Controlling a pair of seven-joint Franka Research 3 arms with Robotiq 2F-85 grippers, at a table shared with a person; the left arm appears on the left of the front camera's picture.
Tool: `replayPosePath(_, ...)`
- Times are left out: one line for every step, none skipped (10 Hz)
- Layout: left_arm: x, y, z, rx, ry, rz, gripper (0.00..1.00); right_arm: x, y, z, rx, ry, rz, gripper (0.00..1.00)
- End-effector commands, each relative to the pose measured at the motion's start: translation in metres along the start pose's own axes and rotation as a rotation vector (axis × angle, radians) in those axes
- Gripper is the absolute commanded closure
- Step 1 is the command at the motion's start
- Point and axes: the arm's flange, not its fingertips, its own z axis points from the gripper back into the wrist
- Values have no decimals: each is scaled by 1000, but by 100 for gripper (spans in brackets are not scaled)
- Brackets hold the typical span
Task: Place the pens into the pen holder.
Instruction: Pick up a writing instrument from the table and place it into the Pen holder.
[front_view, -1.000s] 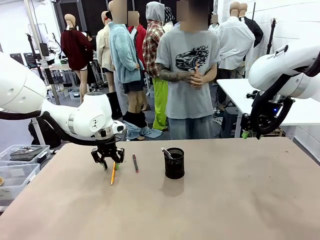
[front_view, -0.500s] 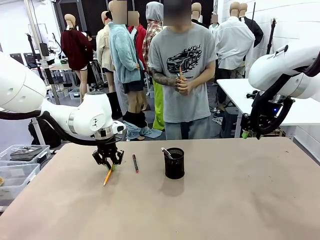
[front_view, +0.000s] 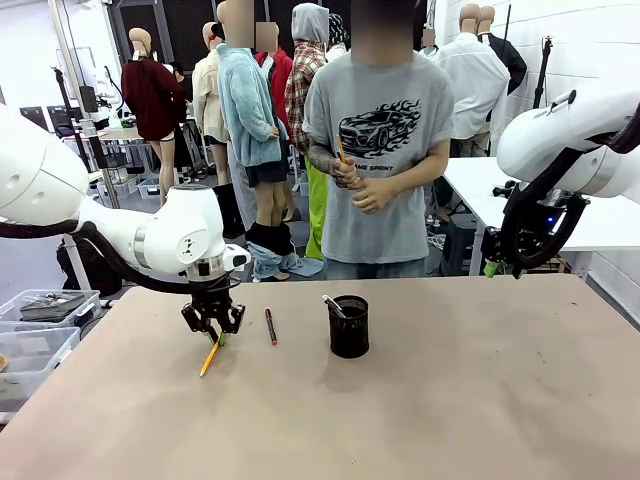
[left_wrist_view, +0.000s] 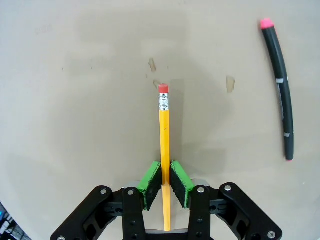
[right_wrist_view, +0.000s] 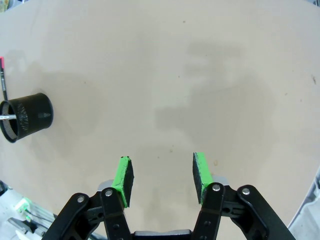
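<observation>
Yellow-orange pencil (left_wrist_view: 164, 135), light, stiff and smooth-painted, is clenched in my left jaws well back from its eraser, which slants down toward the worktop (front_view: 450, 400). Held off-centre, it may swivel. The pen holder (front_view: 348, 327) stands off to the right, with the red-ended pen (front_view: 270, 326) lying between and open room elsewhere. My right jaws stand parted, holding nothing.

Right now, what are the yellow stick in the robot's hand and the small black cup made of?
The pencil looks like wood under glossy yellow paint, with a ribbed metal band and pink rubber eraser on its end. The pen holder seems to be matte black wire mesh, probably metal: its wall shows a fine grid.
</observation>
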Motion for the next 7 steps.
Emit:
replayPosePath(-22,0,14,21,-57,-51,100,1,-2,-1,22,-3,9,39)
replayPosePath(-26,3,20,1,-90,-63,100,1,-2,-1,22,-3,9,39)
replayPosePath(-33,7,28,-64,-126,-145,100,1,-2,-1,22,-3,9,39)
replayPosePath(-38,13,37,-128,-176,-189,100,1,-2,-1,22,-3,9,39)
replayPosePath(-43,18,47,-214,-213,-282,100,1,-2,-1,22,-3,9,39)
replayPosePath(-49,21,52,-236,-290,-406,100,1,-2,-1,22,-3,9,39)
replayPosePath(-55,21,56,-279,-288,-503,100,1,-2,-1,22,-3,9,39)
